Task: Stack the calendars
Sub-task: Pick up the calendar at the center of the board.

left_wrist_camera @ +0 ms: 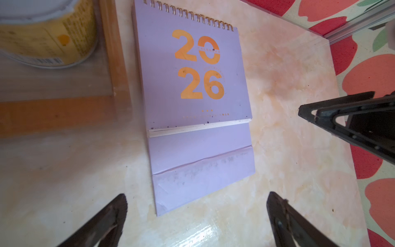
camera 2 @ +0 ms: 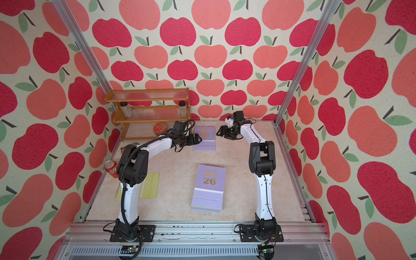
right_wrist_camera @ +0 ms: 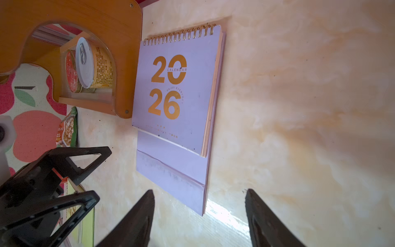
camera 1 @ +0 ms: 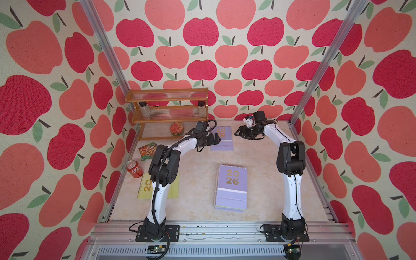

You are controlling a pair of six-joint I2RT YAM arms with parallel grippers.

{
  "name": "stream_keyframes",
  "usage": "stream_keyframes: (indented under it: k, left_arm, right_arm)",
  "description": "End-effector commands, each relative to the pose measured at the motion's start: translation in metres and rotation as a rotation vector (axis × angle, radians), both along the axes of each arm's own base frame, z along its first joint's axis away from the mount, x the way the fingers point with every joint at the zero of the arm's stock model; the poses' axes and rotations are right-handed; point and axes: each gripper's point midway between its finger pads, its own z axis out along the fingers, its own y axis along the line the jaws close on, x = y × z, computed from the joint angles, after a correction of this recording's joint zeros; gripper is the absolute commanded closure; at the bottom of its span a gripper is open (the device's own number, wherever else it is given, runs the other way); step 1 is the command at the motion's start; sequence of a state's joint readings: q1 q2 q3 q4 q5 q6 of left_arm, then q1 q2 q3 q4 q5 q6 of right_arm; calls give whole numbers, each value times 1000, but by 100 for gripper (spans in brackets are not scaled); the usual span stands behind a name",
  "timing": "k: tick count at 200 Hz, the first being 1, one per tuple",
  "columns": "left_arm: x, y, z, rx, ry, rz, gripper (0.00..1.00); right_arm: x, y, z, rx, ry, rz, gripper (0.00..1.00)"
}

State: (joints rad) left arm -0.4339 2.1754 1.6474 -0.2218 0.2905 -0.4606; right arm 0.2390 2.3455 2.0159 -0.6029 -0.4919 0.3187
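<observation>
A lilac calendar (camera 1: 222, 140) (camera 2: 204, 140) with gold "2026" lies flat at the back of the table, beside the shelf. My left gripper (camera 1: 216, 139) (left_wrist_camera: 197, 195) hovers open at its left edge. My right gripper (camera 1: 237, 133) (right_wrist_camera: 199, 191) hovers open just to its right. Both wrist views show this calendar (left_wrist_camera: 192, 85) (right_wrist_camera: 177, 96) ahead of empty jaws. A second lilac calendar (camera 1: 231, 186) (camera 2: 209, 186) lies mid-table, with more edges showing under it. A yellow-green calendar (camera 1: 146, 188) (camera 2: 151, 185) lies front left, partly hidden by my left arm.
A wooden shelf rack (camera 1: 166, 105) stands at the back left with two jars (camera 1: 144, 109) and a round tin (camera 1: 176, 128). A snack packet (camera 1: 146, 152) and a red soda can (camera 1: 134, 168) lie along the left wall.
</observation>
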Motion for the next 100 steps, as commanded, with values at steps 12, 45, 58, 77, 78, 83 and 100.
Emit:
stream_keyframes:
  k: [12,45,58,77,78,83,100]
  left_arm:
    - [3,12,-26,75,55,51,0]
    - [3,11,-34,70,68,63,0]
    - [4,9,-36,61,62,66,0]
    - [7,9,-36,57,54,78,0]
    - [7,9,-36,56,54,78,0]
    - [8,9,-35,53,47,80,0]
    - [11,7,-30,29,19,84,0]
  right_arm:
    - [9,11,-8,48,16,7,31]
    - [9,19,-26,69,35,21,31]
    - [9,22,-33,79,42,20,31]
    - [9,28,-41,94,54,20,31]
    - [9,29,-41,95,53,21,31]
    - [8,30,-44,95,57,22,31]
    - [8,33,-49,102,63,23,31]
